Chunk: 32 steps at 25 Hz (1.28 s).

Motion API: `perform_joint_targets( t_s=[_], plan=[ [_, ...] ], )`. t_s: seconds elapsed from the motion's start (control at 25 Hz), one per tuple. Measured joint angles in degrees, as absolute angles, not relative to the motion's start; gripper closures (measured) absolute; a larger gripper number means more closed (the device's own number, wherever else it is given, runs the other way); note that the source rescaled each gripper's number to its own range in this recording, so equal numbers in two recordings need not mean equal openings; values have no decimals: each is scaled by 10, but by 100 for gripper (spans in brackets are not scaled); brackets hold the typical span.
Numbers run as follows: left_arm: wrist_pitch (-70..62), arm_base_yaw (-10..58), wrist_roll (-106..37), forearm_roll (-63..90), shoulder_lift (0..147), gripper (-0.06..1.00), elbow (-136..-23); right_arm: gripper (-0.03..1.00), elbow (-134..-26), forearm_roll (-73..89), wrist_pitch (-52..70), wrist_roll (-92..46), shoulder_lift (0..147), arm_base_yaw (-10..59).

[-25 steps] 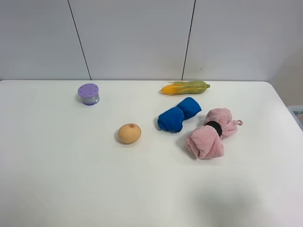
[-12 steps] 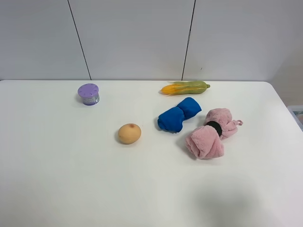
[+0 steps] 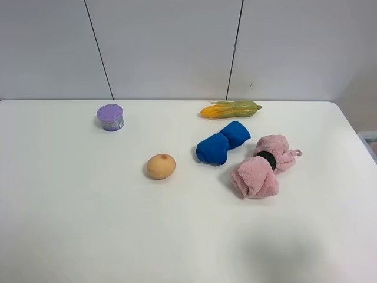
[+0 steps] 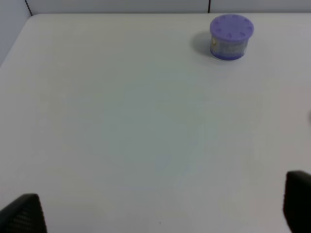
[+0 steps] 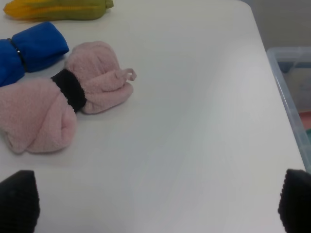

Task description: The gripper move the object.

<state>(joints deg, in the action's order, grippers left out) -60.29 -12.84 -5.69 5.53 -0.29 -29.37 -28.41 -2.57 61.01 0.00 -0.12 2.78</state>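
The white table (image 3: 70, 200) holds a purple-lidded can (image 3: 110, 117), a tan round fruit (image 3: 161, 166), a rolled blue towel (image 3: 222, 142), a pink towel roll with a black band (image 3: 262, 165) and an ear of corn (image 3: 230, 109). Neither gripper shows in the exterior high view. In the left wrist view my left gripper (image 4: 160, 208) is open and empty over bare table, well short of the can (image 4: 231, 36). In the right wrist view my right gripper (image 5: 156, 201) is open and empty, short of the pink towel (image 5: 63, 97), with the blue towel (image 5: 29, 51) and corn (image 5: 56, 8) beyond.
A clear plastic bin (image 5: 291, 82) sits just off the table's right edge; its corner shows in the exterior high view (image 3: 368, 138). A grey panelled wall (image 3: 177, 47) stands behind the table.
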Motion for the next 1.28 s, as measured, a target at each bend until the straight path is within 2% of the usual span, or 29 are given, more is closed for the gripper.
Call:
perform_joint_targets(
  t_s=[1.28],
  plan=[
    [-603,-128,-56,55,-4,-5,-294,-3,-284,-26,610,0,-1,28]
  ],
)
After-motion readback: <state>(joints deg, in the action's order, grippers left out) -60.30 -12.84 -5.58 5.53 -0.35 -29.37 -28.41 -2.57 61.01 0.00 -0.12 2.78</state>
